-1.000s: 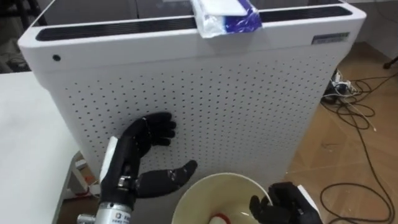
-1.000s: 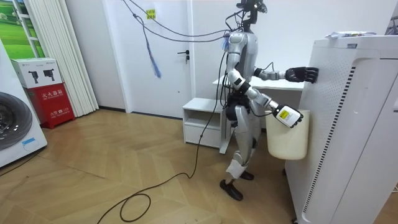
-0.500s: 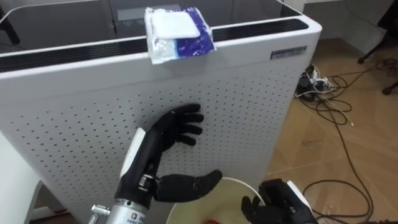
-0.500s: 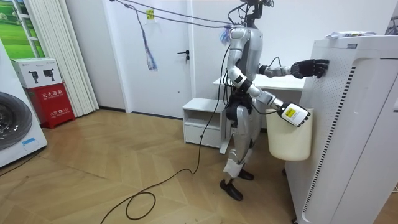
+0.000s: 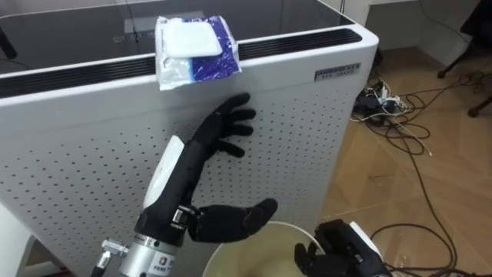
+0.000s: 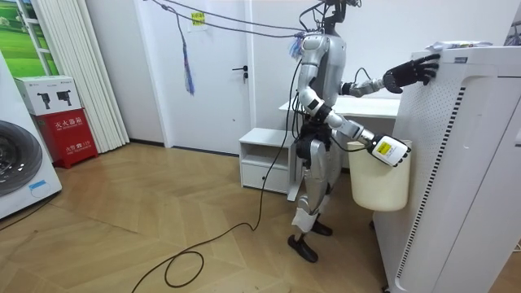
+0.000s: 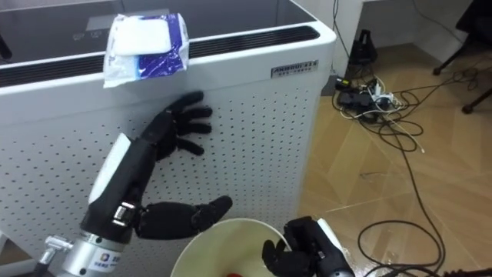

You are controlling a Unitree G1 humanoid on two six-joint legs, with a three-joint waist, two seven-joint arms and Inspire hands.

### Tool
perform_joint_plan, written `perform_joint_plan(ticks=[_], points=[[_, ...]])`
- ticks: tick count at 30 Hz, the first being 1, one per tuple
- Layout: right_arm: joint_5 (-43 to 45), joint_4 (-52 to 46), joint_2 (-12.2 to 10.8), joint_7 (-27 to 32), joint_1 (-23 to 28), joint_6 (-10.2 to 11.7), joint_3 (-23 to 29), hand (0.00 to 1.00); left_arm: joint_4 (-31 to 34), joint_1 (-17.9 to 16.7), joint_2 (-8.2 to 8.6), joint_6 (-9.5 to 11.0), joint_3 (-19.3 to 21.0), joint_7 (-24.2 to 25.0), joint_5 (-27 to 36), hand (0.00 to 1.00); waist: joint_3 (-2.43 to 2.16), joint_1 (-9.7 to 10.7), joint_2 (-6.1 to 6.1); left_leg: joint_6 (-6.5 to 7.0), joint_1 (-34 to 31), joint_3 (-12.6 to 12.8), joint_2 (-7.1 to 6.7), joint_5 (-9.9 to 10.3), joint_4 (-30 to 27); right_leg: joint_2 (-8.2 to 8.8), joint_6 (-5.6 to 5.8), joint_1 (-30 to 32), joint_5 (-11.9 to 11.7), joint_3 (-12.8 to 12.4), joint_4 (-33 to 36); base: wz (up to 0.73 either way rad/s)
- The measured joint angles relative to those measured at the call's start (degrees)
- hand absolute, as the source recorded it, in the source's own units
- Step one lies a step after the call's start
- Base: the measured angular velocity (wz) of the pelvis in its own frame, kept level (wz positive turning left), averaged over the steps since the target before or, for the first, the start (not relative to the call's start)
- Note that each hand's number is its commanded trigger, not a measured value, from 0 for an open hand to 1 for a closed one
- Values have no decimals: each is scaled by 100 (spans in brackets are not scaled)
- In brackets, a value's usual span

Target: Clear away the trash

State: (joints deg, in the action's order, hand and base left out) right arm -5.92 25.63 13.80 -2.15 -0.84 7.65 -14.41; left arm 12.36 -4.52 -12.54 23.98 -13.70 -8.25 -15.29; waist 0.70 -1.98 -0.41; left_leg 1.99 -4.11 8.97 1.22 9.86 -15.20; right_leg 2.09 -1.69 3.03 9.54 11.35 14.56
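A blue and white plastic packet point(image 5: 192, 50) lies on the top edge of a tall white perforated appliance point(image 5: 307, 131). My left hand point(image 5: 219, 135) is open, its fingers spread against the appliance's front just below the packet, apart from it. My right hand point(image 5: 338, 254) is low at the right, curled on the rim of a cream bin point(image 5: 254, 231) that hangs in front of me. Something red lies in the bin. In the room view I stand facing the appliance point(image 6: 464, 163), left hand point(image 6: 411, 72) raised near its top, the bin point(image 6: 378, 175) at hip height.
Dark cables and a power strip point(image 5: 400, 115) lie on the wooden floor right of the appliance. Behind me stand a white table point(image 6: 358, 106) and a low white cabinet point(image 6: 264, 159). A washing machine point(image 6: 20, 167) and a red box point(image 6: 73, 130) are far off.
My left hand has climbed the appliance's front, from mid-height to just under the packet. The eye view has shifted as well. The right hand stays on the bin.
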Motion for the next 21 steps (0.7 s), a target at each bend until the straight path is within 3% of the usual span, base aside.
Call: perform_joint_plan(ticks=[8, 13, 18, 21], points=[[-2, 0, 29, -64, 0, 1, 0, 100, -1, -12, -99, 64, 7, -24, -5, 0, 3, -26, 15, -22, 89, -27, 5, -11, 69, -12, -11, -82, 3, 13, 3, 1], [-32, 1, 124, -174, -2, 1, 2, 100, -118, -129, -156, 207, 6, -24, -7, 0, 18, -6, -13, -38, 193, -50, 0, -22, 159, -13, -12, -204, 8, 56, -95, 3], [23, -3, 183, -174, -20, 1, 45, 100, -372, -190, -227, 502, 9, -25, -14, 0, 64, -8, -89, -46, 257, -110, -7, -26, 175, -11, -19, -291, 23, 133, -107, 6], [80, -3, 208, -177, -26, 0, 65, 100, -617, -334, -228, 720, 9, -25, -13, 0, 62, -23, -107, -55, 280, -114, -5, -32, 206, -18, -21, -314, 27, 139, -175, 1]])
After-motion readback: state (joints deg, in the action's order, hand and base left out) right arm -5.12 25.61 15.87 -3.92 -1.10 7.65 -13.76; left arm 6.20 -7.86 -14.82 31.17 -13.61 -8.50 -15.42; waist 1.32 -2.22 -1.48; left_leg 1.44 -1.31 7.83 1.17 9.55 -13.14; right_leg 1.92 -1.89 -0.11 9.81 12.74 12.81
